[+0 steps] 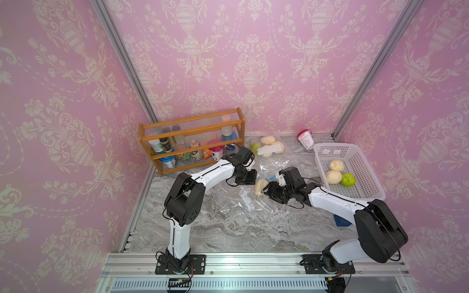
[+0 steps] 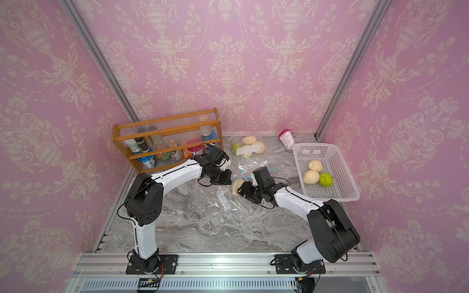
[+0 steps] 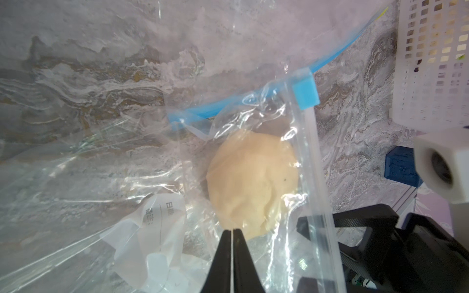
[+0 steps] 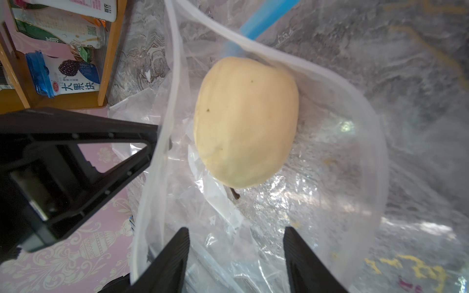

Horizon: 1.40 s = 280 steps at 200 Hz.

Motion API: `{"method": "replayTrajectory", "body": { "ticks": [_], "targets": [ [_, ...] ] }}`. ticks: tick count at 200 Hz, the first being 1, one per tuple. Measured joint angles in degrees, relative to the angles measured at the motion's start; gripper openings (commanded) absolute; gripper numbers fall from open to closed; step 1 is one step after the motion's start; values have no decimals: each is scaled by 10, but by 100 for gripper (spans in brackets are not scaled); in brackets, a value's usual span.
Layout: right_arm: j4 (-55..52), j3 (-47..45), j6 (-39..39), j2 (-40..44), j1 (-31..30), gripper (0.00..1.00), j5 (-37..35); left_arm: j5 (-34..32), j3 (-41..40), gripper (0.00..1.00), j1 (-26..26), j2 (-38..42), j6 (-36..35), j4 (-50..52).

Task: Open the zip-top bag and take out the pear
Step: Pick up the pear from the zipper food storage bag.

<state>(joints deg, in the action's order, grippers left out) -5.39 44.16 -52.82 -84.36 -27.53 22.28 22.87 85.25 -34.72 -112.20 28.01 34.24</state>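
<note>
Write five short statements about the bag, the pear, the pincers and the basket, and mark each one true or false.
1. The left pincer is shut on the zip-top bag. True.
2. The right pincer grips the pear. False: its jaws stand open, short of the pear.
3. The pear lies inside the bag. True.
4. The bag's mouth is zipped shut. False: it gapes open toward the right pincer.
5. The white basket is empty. False: it holds two pale fruits and a green one.
</note>
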Motion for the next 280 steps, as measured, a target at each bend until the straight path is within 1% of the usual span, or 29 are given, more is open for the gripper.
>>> {"method": "replayTrajectory", "body": {
  "ticks": [59,93,121,159,189,210,280],
  "targets": [
    [27,-7,-17,-21,0,63,0,10,-41,6,-18,0,15,-23],
    [43,-7,-29,-37,0,63,-7,24,-65,6,-20,-2,28,-54],
    [52,-8,-38,-38,2,62,-21,39,-69,5,-20,-15,36,-84],
    [47,-16,-40,-35,5,52,-23,54,-71,5,-22,-36,45,-111],
    [28,-16,-24,-31,5,38,-17,56,-74,5,-22,-38,48,-126],
    [23,-16,-12,-33,5,32,-12,58,-84,5,-22,-38,52,-141],
    [36,-16,6,-75,4,29,-12,64,-98,5,-22,-38,58,-154]
  ]
}}
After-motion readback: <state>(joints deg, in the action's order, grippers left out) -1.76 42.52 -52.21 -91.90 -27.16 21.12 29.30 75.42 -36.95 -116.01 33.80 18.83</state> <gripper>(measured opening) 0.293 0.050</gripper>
